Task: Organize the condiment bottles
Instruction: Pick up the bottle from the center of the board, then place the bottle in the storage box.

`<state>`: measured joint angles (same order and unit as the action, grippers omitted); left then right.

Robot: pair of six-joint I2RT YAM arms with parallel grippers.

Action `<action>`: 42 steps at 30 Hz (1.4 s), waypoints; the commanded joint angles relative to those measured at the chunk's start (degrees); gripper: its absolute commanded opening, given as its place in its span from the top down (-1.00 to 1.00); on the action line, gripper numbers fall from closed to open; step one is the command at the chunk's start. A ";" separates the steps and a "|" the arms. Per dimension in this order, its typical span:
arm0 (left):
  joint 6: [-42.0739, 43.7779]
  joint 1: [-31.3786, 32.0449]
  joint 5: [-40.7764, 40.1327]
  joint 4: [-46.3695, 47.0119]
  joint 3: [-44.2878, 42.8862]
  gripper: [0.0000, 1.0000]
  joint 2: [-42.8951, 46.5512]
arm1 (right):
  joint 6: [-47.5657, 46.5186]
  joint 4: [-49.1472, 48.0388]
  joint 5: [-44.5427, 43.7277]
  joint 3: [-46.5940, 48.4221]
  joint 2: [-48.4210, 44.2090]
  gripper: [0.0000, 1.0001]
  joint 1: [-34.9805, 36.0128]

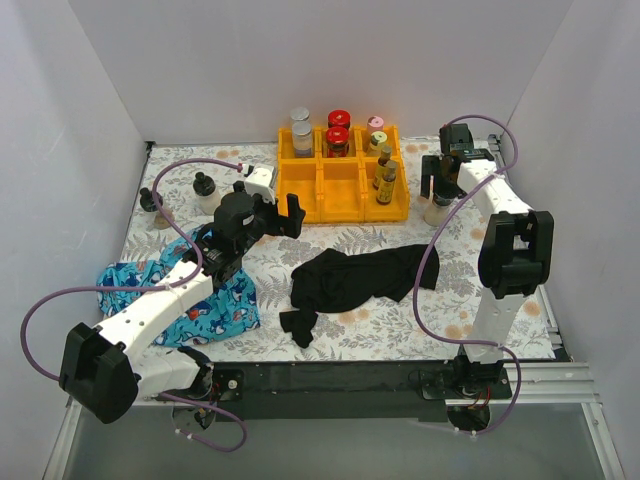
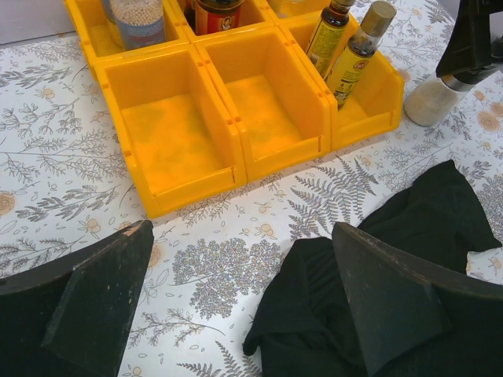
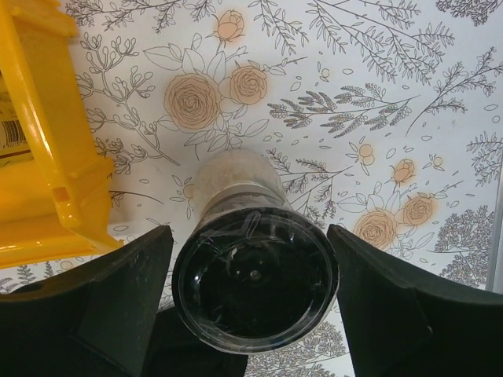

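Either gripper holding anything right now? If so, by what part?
Left gripper is open and empty. Right gripper straddles the black cap of the pale bottle standing beside the yellow tray; whether it has clamped on cannot be told.

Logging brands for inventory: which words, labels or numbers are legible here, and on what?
No text is legible.
slim amber bottles: yellow labels, print too blurred.
dark jar: label blurred, cut off by the frame.
barcode label behind the orange tray wall: bars only, no readable digits.
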<state>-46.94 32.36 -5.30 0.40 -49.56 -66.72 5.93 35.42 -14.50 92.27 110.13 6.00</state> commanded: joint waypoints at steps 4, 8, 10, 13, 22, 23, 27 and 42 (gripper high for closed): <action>0.09 -0.37 0.29 -0.05 -0.36 -0.96 2.47 | -1.01 -0.70 0.62 1.25 -0.26 -0.62 -0.02; 0.09 -0.37 0.11 -0.14 -0.27 -0.96 2.56 | -1.01 -0.96 0.53 0.28 -1.31 -0.43 -0.02; 0.09 -0.37 0.11 -0.14 -0.27 -0.96 2.56 | -0.84 -0.88 0.53 -0.16 -2.28 -0.33 -0.11; 0.09 -0.37 0.20 -0.14 -0.36 -0.96 2.47 | 0.30 -0.97 1.23 -2.09 -4.83 -0.09 0.15; 0.09 -0.37 0.11 -0.05 -0.27 -0.96 2.65 | 1.27 -2.55 -1.66 -9.82 -16.51 0.15 4.72; 0.09 -0.37 0.11 -0.14 -0.27 -0.96 2.65 | 1.27 -2.46 -1.93 -10.00 -17.57 0.16 5.68; 0.09 -0.37 0.03 -0.14 -0.10 -0.96 2.73 | 1.62 -2.29 -3.43 -10.00 -22.75 0.19 9.02; 0.18 -0.45 -0.50 -0.14 -0.01 -0.96 3.44 | 8.57 -5.80 1.05 -0.44 -19.09 0.25 26.78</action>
<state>-46.92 32.36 -5.34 0.40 -49.56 -65.82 13.21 35.92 -13.85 84.86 87.44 31.86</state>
